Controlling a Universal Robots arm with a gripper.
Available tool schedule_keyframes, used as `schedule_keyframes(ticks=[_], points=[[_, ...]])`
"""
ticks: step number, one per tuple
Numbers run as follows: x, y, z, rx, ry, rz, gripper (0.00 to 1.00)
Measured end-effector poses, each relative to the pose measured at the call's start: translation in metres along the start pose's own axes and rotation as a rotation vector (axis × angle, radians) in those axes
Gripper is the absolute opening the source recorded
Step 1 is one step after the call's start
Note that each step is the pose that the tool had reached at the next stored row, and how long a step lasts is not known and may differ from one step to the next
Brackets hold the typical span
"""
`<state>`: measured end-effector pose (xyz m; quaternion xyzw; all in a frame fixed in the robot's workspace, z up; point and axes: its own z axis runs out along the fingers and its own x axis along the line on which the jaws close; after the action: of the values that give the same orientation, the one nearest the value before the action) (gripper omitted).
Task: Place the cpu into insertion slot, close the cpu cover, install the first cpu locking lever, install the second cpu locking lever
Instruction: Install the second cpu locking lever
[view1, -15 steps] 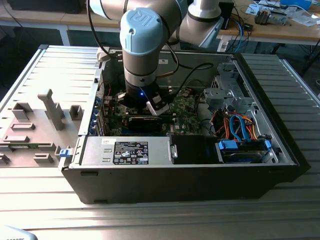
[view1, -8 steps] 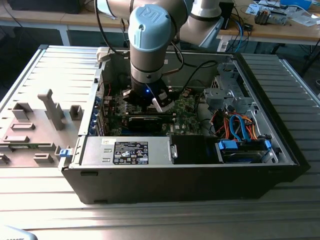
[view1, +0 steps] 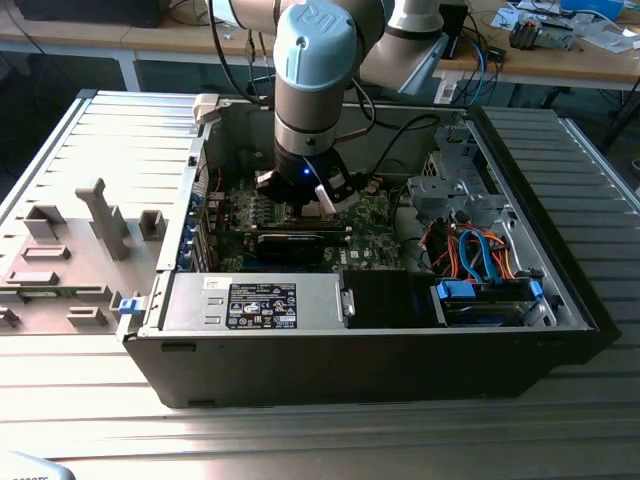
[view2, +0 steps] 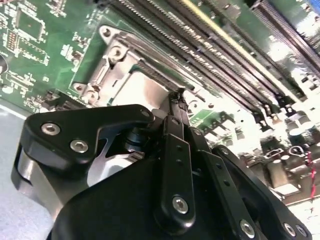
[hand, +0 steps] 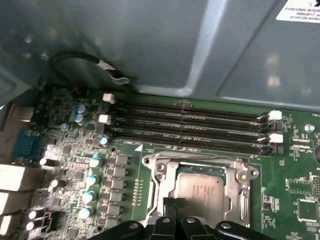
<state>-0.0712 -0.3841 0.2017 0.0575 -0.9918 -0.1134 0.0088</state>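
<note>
The arm reaches down into the open computer case (view1: 560, 300), and its gripper (view1: 318, 190) hangs low over the green board (view1: 375, 212). In the first wrist view the cpu (hand: 200, 192) lies flat in the slot (hand: 244, 206), its pale top showing. The cover (hand: 172, 176) is down around it, with the chip showing through its square window. The gripper (hand: 176, 209) is at the chip's 9 o'clock edge. Its fingers (hand: 175, 203) are close together, with nothing between them. In the second wrist view the finger tip (view2: 179, 97) sits right by the edge of the cover (view2: 112, 72). I cannot tell if it touches. The long black memory slots (hand: 190, 127) run at 12 o'clock from the cpu, just beside the cover.
</note>
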Motion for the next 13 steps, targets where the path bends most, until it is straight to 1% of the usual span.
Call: schedule_keyframes(ticks=[2,3,5,6,10,12,13], points=[[-0.0048,0.0077,0.0017,0.0323,0.0038,0.001,0.11],[-0.0075,0.0114,0.0014,0.0545,0.0057,0.002,0.11],[-0.0084,0.0135,-0.0011,0.0720,0.0076,0.002,0.11],[-0.0088,0.0154,-0.0047,0.0869,0.0099,0.003,0.11],[-0.0096,0.0195,-0.0137,0.1094,0.0127,0.003,0.11],[-0.0099,0.0208,-0.0173,0.1153,0.0134,0.004,0.11],[-0.0099,0.0217,-0.0206,0.1189,0.0139,0.004,0.11]])
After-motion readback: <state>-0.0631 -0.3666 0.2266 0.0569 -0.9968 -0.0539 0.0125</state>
